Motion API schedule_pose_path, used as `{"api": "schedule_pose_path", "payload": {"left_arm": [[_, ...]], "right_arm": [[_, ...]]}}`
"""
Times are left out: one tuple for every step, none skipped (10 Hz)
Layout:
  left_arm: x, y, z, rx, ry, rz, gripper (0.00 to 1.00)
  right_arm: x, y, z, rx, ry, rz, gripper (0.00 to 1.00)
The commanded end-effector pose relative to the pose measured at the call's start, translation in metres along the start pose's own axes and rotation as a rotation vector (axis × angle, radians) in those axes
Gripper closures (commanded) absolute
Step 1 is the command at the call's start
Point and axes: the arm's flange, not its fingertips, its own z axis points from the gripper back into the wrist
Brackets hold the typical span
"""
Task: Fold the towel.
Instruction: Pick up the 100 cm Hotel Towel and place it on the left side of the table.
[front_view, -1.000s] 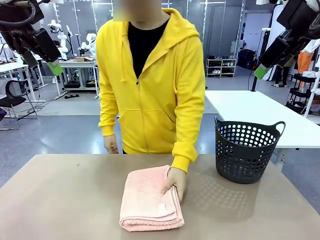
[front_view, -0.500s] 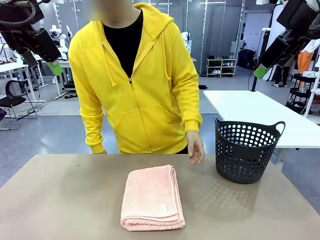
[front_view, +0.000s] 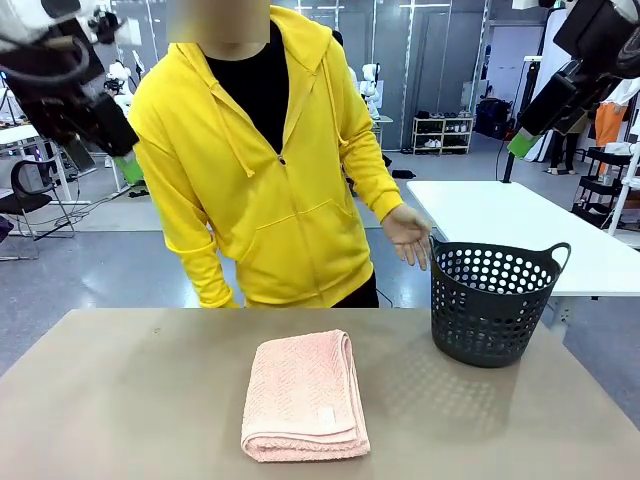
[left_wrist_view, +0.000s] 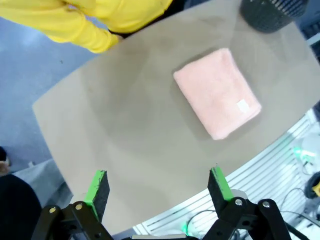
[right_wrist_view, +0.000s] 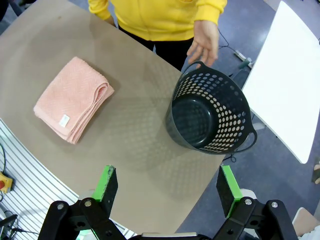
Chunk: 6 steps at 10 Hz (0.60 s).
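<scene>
Person's hand (front_view: 408, 236) lifted off folded towel (front_view: 303, 395) toward basket (front_view: 492, 305) at 3 o'clock; I'd keep both grippers (left_wrist_view: 157, 186) (right_wrist_view: 168, 184) spread, hovering.

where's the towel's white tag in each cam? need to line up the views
Front view: white tag low centre, on the towel near its front edge.
Left wrist view: tag right of centre, by the towel's lower-right end.
Right wrist view: tag left side, at the towel's lower end.
Shared landmark: dark basket.
</scene>
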Motion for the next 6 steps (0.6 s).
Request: {"api": "schedule_pose_path", "payload": {"left_arm": [[-0.017, -0.007, -0.027, -0.046, -0.03, 0.062, 0.0], [-0.018, -0.007, -0.04, -0.058, -0.028, 0.078, 0.0], [-0.02, -0.007, -0.053, -0.063, -0.03, 0.105, 0.0], [-0.023, -0.008, -0.07, -0.107, -0.04, 0.131, 0.0], [-0.025, -0.008, -0.086, -0.142, -0.047, 0.161, 0.0], [-0.029, -0.008, -0.104, -0.188, -0.07, 0.19, 0.0]], "right_arm": [[0.0, 0.001, 0.0, -0.01, 0.003, -0.004, 0.0], [0.0, 0.001, 0.0, -0.01, 0.003, -0.004, 0.0], [0.0, 0.001, 0.0, -0.01, 0.003, -0.004, 0.0], [0.0, 0.001, 0.0, -0.01, 0.003, -0.004, 0.0], [0.0, 0.001, 0.0, -0.01, 0.003, -0.004, 0.0], [0.0, 0.001, 0.0, -0.01, 0.003, -0.004, 0.0]]}}
